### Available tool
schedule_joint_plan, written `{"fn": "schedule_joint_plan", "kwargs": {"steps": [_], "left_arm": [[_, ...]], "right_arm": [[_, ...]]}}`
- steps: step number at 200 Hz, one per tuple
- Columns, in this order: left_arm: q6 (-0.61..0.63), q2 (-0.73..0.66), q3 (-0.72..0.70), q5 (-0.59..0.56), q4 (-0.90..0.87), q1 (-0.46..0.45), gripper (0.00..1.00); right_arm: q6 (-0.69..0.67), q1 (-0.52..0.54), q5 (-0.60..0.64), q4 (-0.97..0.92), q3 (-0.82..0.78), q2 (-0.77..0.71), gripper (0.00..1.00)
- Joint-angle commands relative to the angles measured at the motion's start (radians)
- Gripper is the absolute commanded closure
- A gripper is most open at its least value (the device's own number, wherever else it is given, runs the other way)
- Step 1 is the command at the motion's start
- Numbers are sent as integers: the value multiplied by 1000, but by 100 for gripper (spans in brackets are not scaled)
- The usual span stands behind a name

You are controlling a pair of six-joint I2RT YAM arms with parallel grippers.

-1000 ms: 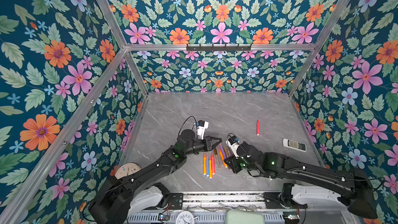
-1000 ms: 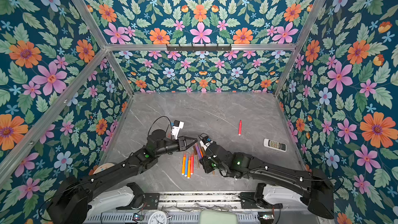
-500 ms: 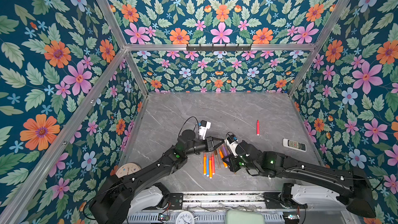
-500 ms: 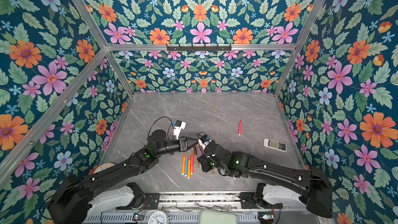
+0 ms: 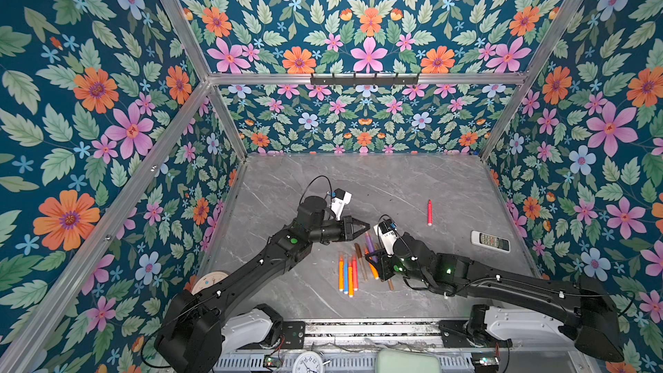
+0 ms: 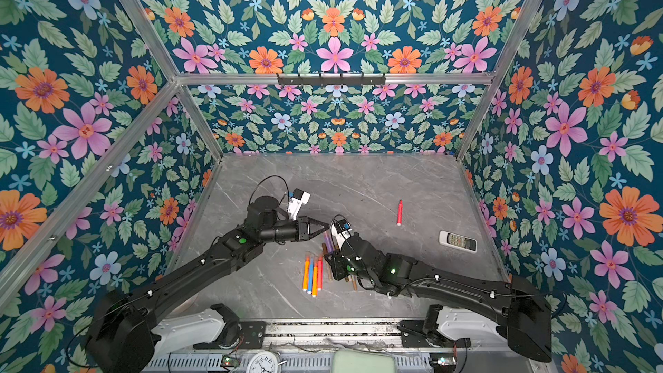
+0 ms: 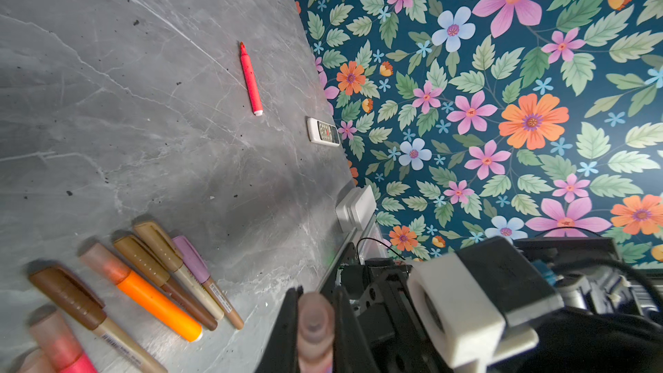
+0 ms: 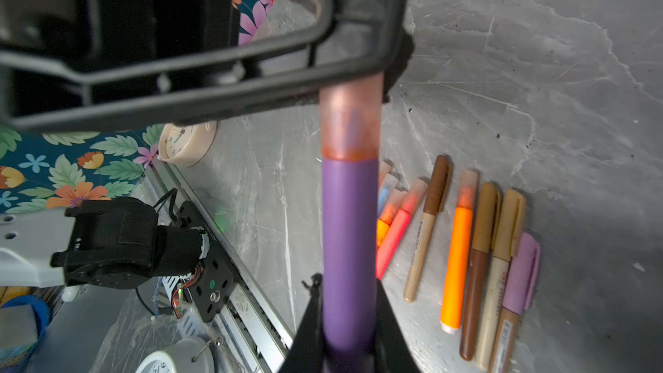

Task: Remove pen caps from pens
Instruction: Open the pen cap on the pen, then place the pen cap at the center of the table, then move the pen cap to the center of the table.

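Pinching both ends for a clean pull, we clamped purple pen (image 8: pixel 349 227) w/ right claw (image 8: pixel 348 310), cap (image 8: pixel 349 127) w/ left claw (image 7: pixel 315 306).

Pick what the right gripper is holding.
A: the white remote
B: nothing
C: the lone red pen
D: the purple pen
D: in the right wrist view the right gripper is closed around the purple pen, while the left gripper pinches its cap.

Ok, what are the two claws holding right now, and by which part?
A purple pen, shared: the right claw grips its barrel, the left claw pinches its see-through cap.
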Motion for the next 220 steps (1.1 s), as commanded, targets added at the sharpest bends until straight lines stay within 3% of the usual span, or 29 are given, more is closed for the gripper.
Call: {"fn": "schedule_joint_plan", "kwargs": {"steps": [1,77,113,159,197,220], "left_arm": [[52,6,22,-196,66,69,100],[13,2,14,-193,94,154,100],[161,56,112,-534,-274,190,100],[219,221,126,-876,-385,257,100],[255,302,123,-1044,-371,257,100],[289,363,132,-1007,-348,281,100]], "right_arm": [[23,7,-55,-166,-26,-27,100],[31,7,-42,-173,-40,-33,100],[48,-51,10,-287,-30,-69,100],[52,-221,-77,-362,-63,-142,100],[33,-257,-60,-449,-77,-229,100],[36,-258,-46,-475,-91,-258,100]]}}
